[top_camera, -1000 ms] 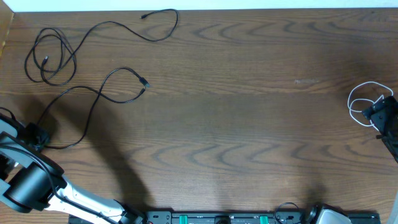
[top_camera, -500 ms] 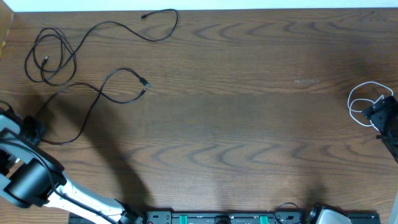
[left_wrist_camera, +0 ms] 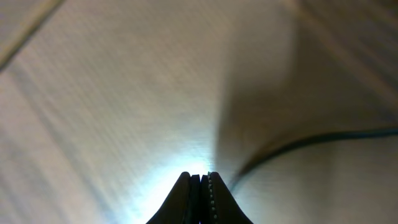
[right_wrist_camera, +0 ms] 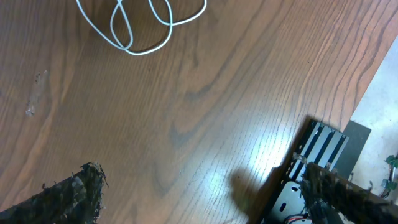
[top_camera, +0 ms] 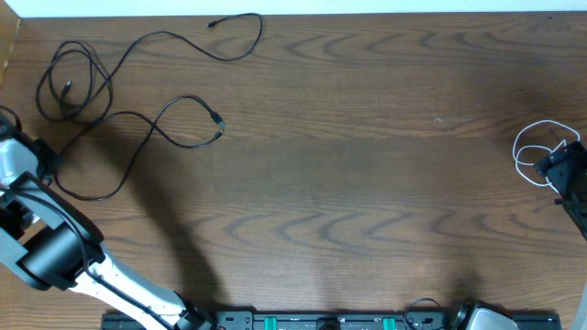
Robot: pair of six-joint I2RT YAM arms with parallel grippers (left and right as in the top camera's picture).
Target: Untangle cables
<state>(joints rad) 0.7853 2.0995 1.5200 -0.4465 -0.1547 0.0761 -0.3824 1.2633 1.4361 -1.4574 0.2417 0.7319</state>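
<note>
At the far left edge of the table (top_camera: 367, 183), the left gripper (top_camera: 46, 161) has its fingers (left_wrist_camera: 184, 194) pressed together. A black cable (top_camera: 138, 137) leaves right beside the tips, so it looks pinched at its middle bend, probably to lay it further back. From there one half sags in a loop towards the near edge, then rises and runs broadly rightward, ending beside the other end with its plug (top_camera: 217, 123) pointing right.

Above it lies a coil of black cable (top_camera: 69, 87), whose tail sweeps right along the far edge and hooks back to a plug (top_camera: 213, 23) pointing left. The coil's lower edge meets the held cable; whether they cross, I cannot tell.

Well apart, at the right edge, a white cable (top_camera: 535, 147) lies in a few overlapping loops with no single direction. The right gripper (right_wrist_camera: 202, 174) waits just beside it, fingers spread wide and holding nothing.
</note>
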